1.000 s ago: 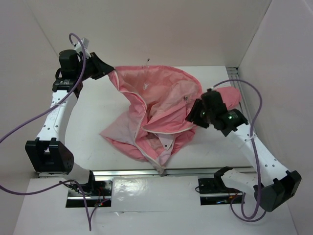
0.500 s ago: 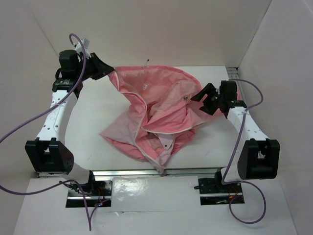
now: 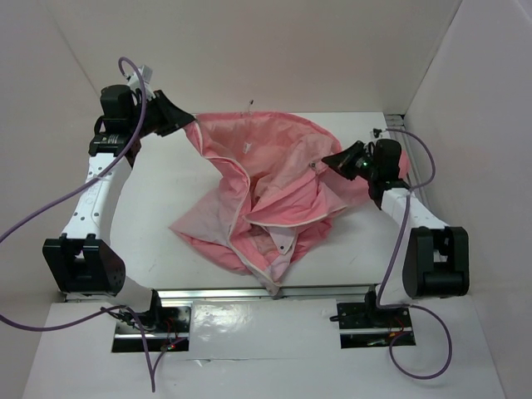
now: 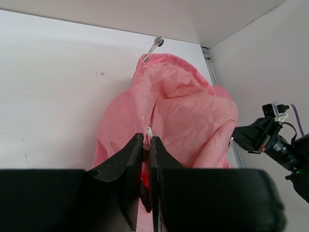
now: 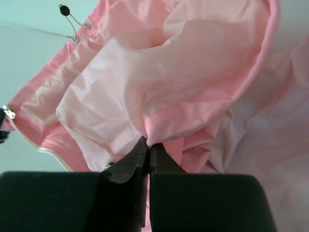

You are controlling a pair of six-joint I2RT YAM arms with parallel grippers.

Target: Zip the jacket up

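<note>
White bench (image 3: 162, 187) carries the crumpled thin salmon-pink fabric jacket (image 3: 266, 166) across its middle, left claw (image 4: 147, 141) pinching its edge at the bench's far left, right claw (image 5: 147, 147) nipped onto a fold toward the bench's right; probably straightening, next exposing both ends of its pale zipper (image 3: 233, 224).

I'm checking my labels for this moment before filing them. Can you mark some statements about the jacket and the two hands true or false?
1. The left hand is shut on the edge of the jacket. True.
2. The right hand hangs open above the table. False: it is shut on a fold of the jacket.
3. The jacket lies flat and fully zipped. False: it is open and crumpled.
4. A cord with a dark toggle pokes out at the jacket's far edge. True.
</note>
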